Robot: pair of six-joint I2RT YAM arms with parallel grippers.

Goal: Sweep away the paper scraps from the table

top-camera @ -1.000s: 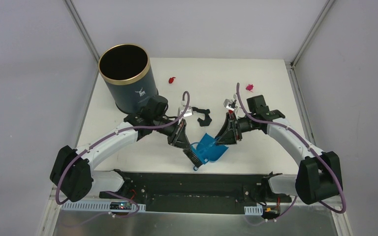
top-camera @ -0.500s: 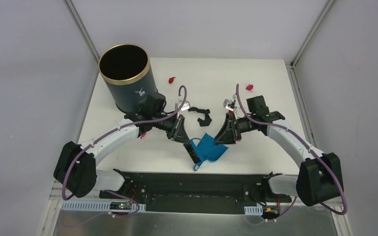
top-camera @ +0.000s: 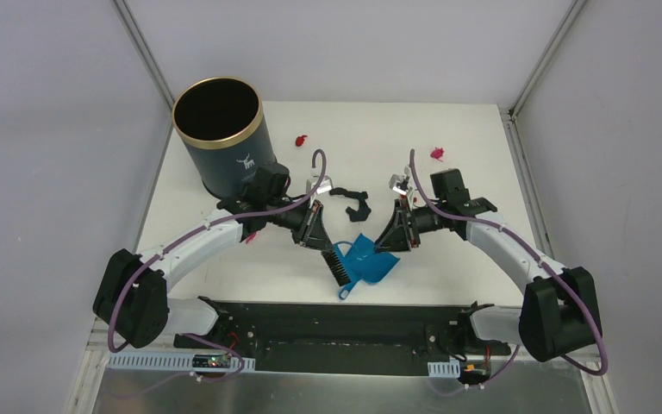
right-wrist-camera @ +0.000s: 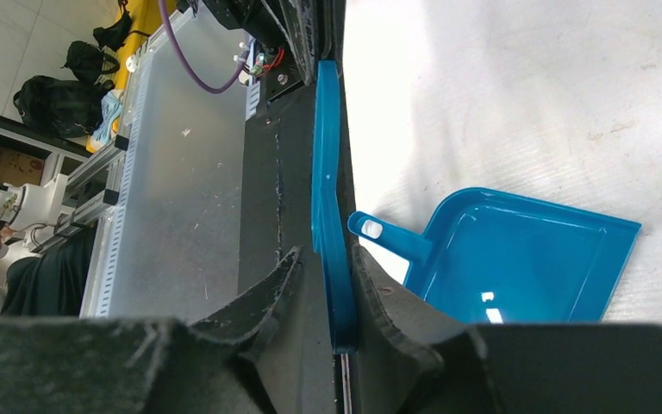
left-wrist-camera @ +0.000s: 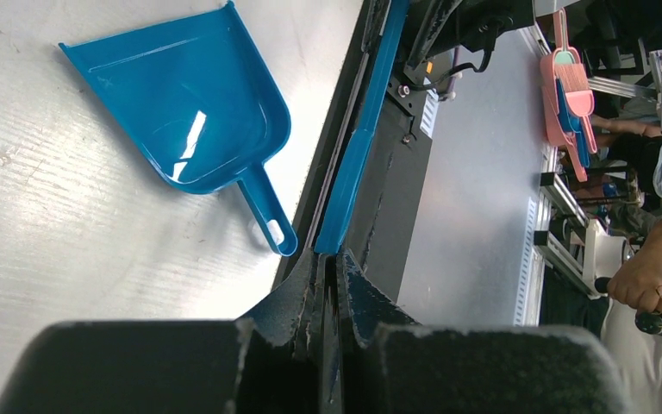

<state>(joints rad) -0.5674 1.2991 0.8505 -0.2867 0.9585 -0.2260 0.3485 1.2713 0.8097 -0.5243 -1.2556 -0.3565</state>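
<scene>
While your left fingers (left-wrist-camera: 315,280) are pinched flat on the brush (left-wrist-camera: 358,155), seen edge-on as a thin blue strip running straight out from their tips, your right fingers (right-wrist-camera: 364,272) stand narrow on either side of what looks like the same strip. You cannot tell from these views whether they have bitten on it. Judging by that, the brush is held up between the two arms to be passed across, which would free your left side for the dustpan (left-wrist-camera: 181,103).

The dustpan lies flat on the counter (top-camera: 379,138), just beside and below both sets of fingers. Its handle points to the near edge and its mouth faces away, so the handle is easy to take.

Only the black scraps are near it. A red one lies well beyond the left fingers, beside the bin (top-camera: 224,147), and a magenta one lies well beyond the right fingers. Black bits sit between and just past both sets of tips, and a pink one lies behind the left fingers by the forearm. Nothing looks swept yet, and both tools must travel out to them.
</scene>
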